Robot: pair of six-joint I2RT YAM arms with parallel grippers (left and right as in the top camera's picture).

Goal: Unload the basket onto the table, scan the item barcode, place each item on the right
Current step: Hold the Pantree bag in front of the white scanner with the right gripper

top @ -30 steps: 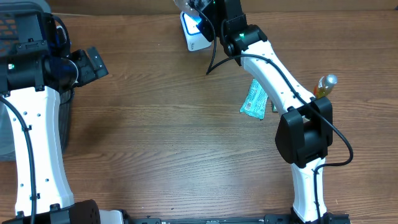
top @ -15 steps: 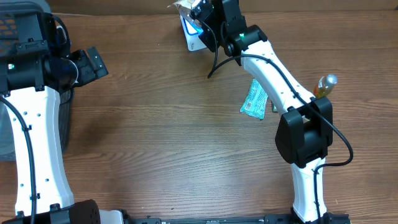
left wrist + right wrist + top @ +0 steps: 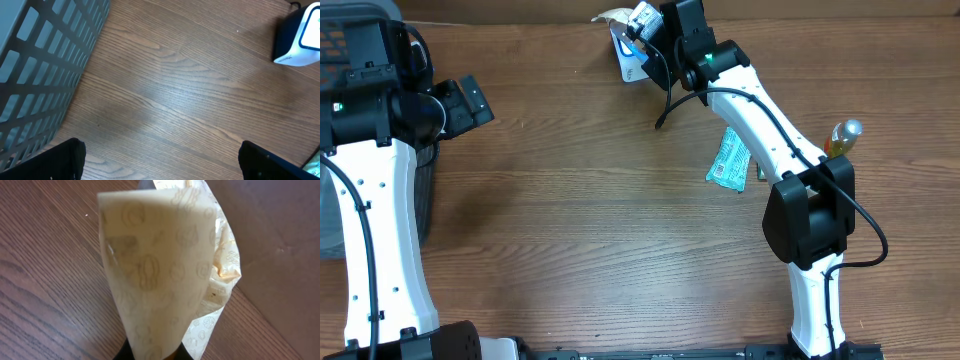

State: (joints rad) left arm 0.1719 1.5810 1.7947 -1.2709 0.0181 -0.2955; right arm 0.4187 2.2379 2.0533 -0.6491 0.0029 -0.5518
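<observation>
The right gripper (image 3: pixel 643 20) pinches the packet (image 3: pixel 155 280) near the scanner (image 3: pixel 632 62), on its far side. To scan well, I judge it should turn the packet slowly until the barcode, not visible here, faces the scanner's lit window. The packet's long axis runs straight out from the jaws, free end pointing left past the scanner. The left gripper (image 3: pixel 470 100), well left of the scanner, has its jaws spread and holds nothing.

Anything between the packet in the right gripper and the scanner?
Nothing visible. The right gripper holds the cream packet right next to the scanner, with no object between them. The teal sachet lies well aside, by the arm's lower link.
</observation>
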